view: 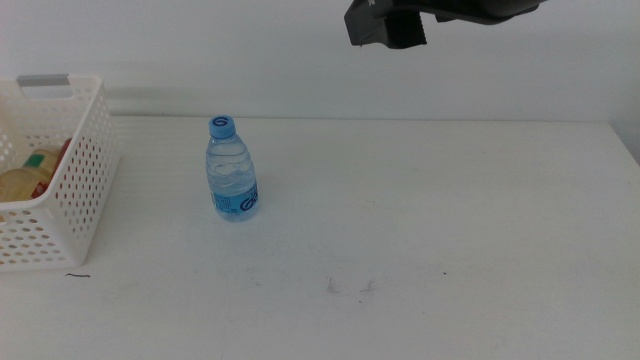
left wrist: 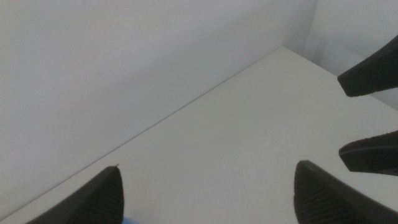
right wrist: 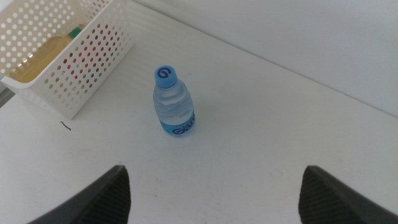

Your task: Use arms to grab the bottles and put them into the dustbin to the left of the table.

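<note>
A clear water bottle [view: 233,170] with a blue cap stands upright on the white table [view: 420,230], left of centre; it also shows in the right wrist view [right wrist: 173,103]. The white perforated dustbin [view: 85,170] sits at the table's left edge and holds the yellow-drink bottle [view: 20,183] and the red can [view: 63,150]. My right gripper [view: 388,25] hangs high above the table's back, far from the bottle; its jaws stand wide apart and empty in its wrist view [right wrist: 214,199]. My left gripper [left wrist: 211,202] is open, empty and outside the middle view.
The dustbin [right wrist: 93,56] has a grey strip [view: 44,81] on its rim. The right gripper's two jaws also show in the left wrist view [left wrist: 370,115]. Faint scuff marks [view: 350,287] lie on the table near the front. A white wall runs behind the table.
</note>
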You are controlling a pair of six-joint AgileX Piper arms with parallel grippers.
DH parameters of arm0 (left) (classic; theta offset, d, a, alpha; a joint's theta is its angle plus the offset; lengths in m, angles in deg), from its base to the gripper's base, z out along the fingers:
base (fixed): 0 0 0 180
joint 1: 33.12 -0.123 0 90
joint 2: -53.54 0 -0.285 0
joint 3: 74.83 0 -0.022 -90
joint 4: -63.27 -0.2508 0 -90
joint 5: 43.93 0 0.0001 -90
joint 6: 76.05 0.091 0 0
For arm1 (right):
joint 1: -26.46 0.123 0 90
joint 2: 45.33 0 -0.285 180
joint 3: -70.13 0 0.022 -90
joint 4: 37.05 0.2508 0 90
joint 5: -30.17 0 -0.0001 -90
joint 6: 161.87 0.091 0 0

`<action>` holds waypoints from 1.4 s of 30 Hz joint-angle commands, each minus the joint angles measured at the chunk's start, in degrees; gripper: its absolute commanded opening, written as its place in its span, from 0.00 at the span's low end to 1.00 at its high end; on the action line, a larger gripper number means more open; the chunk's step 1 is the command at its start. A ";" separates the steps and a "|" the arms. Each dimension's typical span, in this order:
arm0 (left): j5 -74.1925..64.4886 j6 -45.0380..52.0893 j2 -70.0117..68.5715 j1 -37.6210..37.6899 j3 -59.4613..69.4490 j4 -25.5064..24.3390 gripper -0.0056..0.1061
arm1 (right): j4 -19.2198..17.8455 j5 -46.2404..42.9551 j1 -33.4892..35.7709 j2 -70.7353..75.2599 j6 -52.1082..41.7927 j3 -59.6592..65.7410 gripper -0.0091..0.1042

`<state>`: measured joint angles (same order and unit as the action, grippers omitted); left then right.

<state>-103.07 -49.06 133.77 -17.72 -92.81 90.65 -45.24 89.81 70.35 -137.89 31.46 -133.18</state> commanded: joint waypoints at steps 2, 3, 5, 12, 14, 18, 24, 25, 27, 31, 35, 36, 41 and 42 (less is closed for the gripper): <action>0.73 0.02 -0.45 0.08 0.23 0.48 0.89 | -0.32 -0.04 -0.47 0.31 0.41 -0.01 0.86; 0.73 0.02 -0.45 0.08 0.23 0.48 0.89 | -0.48 -0.04 -0.47 0.31 0.41 -0.01 0.86; 0.73 0.02 -0.45 0.08 0.23 0.48 0.89 | -0.46 -0.04 -0.47 0.31 0.41 -0.01 0.86; 21.35 -8.98 -6.87 6.03 18.06 -17.63 0.89 | -0.46 -0.04 -0.47 0.42 0.41 -0.01 0.86; 34.85 -15.84 -10.33 8.59 28.73 -24.05 0.89 | -0.46 -0.04 -0.47 0.42 0.41 -0.01 0.86; 67.32 -26.99 -12.94 9.80 52.77 -30.75 0.89 | -0.46 -0.04 -0.47 0.42 0.41 -0.01 0.86; 85.93 -28.89 -7.64 8.49 70.29 -24.56 0.89 | -0.46 -0.04 -0.47 0.42 0.41 -0.01 0.86; 86.04 -28.73 -6.52 8.49 71.54 -23.23 0.89 | -0.46 -0.04 -0.47 0.42 0.41 -0.01 0.86; 85.53 -28.72 -4.44 8.49 72.92 -21.25 0.89 | -0.46 -0.04 -0.47 0.42 0.41 -0.01 0.86; 90.13 -26.99 1.26 7.47 73.22 -21.32 0.89 | -0.46 -0.04 -0.47 0.42 0.41 -0.01 0.86; 98.37 -27.49 9.29 6.66 73.22 -21.72 0.89 | -0.46 -0.04 -0.47 0.42 0.41 -0.01 0.86; 101.49 -27.49 11.70 6.18 73.22 -22.33 0.89 | -0.46 -0.04 -0.47 0.42 0.41 -0.01 0.86; 116.12 -31.73 22.76 3.82 72.77 -26.84 0.89 | -0.46 -0.04 -0.47 0.42 0.41 -0.01 0.86; 117.44 -31.83 24.40 3.28 72.42 -27.38 0.89 | -0.46 -0.04 -0.47 0.42 0.41 -0.01 0.86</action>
<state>9.14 -79.34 156.03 -13.82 -20.01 64.69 -45.32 89.81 70.31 -137.89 32.01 -133.18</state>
